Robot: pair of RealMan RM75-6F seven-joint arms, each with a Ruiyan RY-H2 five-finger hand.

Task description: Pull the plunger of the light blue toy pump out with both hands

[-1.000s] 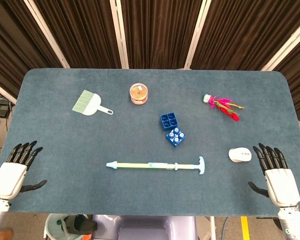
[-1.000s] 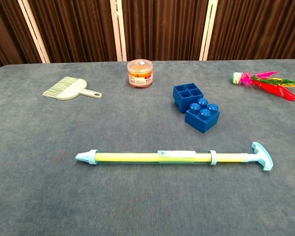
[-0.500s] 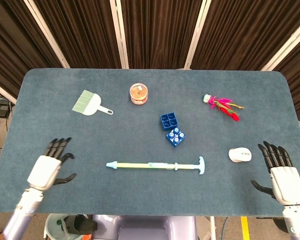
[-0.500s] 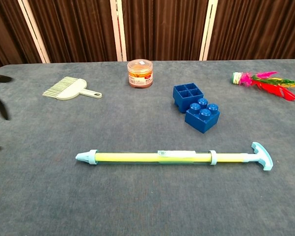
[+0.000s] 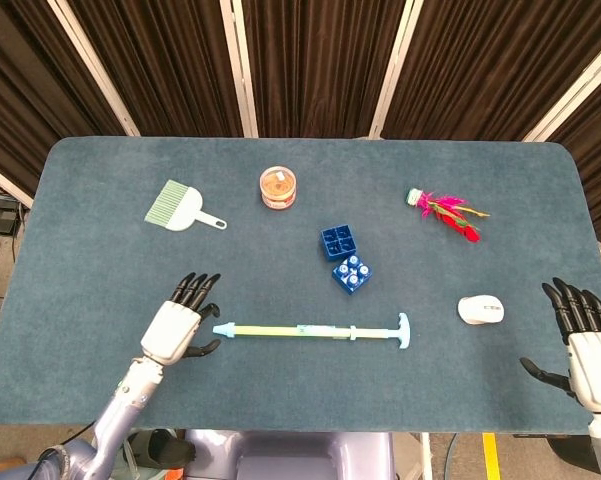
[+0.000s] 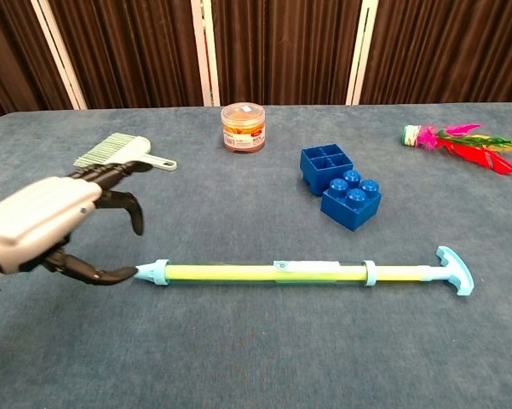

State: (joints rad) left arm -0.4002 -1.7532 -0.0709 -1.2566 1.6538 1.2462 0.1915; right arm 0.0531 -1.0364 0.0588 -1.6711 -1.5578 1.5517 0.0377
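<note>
The light blue toy pump [image 5: 310,331] is lying crosswise at the table's near-centre, nozzle pointing at the empty, spread left hand [image 5: 179,325] just beside it, while the empty, open right hand [image 5: 586,345] is hovering well apart from the T-handle [image 5: 404,331].

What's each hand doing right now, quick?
Left hand: open, fingers spread, holding nothing, beside the tip of the light blue toy pump.
Right hand: open, holding nothing, at the table's right edge.
</note>
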